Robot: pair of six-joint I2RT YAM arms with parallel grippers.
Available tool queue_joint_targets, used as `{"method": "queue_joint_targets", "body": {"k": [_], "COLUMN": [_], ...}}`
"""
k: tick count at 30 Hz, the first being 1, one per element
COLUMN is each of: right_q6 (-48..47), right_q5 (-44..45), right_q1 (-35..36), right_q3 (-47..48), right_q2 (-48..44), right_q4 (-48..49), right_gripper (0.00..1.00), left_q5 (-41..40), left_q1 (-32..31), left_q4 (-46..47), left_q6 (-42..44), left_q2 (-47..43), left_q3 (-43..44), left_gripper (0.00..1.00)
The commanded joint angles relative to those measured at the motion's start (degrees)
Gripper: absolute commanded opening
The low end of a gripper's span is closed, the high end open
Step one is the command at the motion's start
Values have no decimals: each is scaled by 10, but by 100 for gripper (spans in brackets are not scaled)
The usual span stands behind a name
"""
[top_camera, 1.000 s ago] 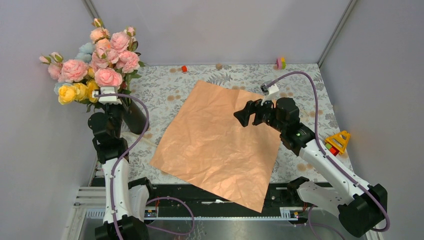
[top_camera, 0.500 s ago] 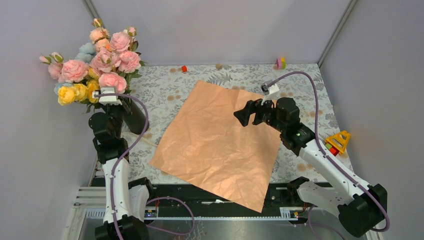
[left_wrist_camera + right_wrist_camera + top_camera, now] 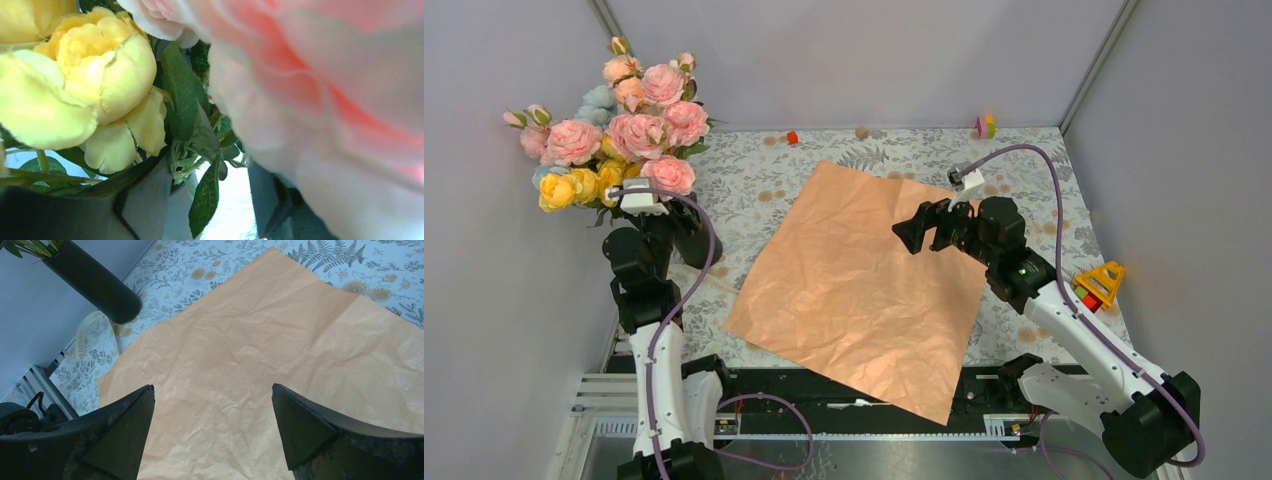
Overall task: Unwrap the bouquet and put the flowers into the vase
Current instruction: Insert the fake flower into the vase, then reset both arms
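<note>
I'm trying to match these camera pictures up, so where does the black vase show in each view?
Top external: vase at the left, beside the left arm, under the flowers.
Left wrist: not clearly in it; blooms and leaves fill the picture.
Right wrist: top left corner, slanting, beyond the orange paper.
Shared landmark: the flowers' green leaves, seen in all three.
</note>
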Motion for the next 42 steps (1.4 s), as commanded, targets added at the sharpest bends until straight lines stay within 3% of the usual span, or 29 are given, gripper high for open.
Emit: {"method": "queue_joint_targets", "body": {"k": [1, 11, 19, 27, 35, 42], "right_q6": [-3, 3, 25, 61, 23, -46], "right_q5": [14, 43, 66, 67, 132, 196], "right_q1": [-3, -4, -31, -125, -208, -209], "right_q3": [-2, 5, 14, 22, 24, -30], "right_q2": [-14, -13, -4, 2, -83, -189], "right_q4": [15, -11, -59, -135, -224, -162], "right_gripper": [94, 95, 97, 97, 99, 100], "left_q5": [23, 50, 44, -47, -184, -186], "left_q1": [2, 2, -11, -71, -144, -155], "left_q4": [8, -36, -117, -224, -309, -301], "left_q6": [-40, -96, -128, -142, -101, -80], "left_q2": [-19, -56, -97, -139, -153, -185], "left_q3": [5, -17, -31, -28, 13, 27], "left_gripper": [62, 98, 99, 99, 99, 99]}}
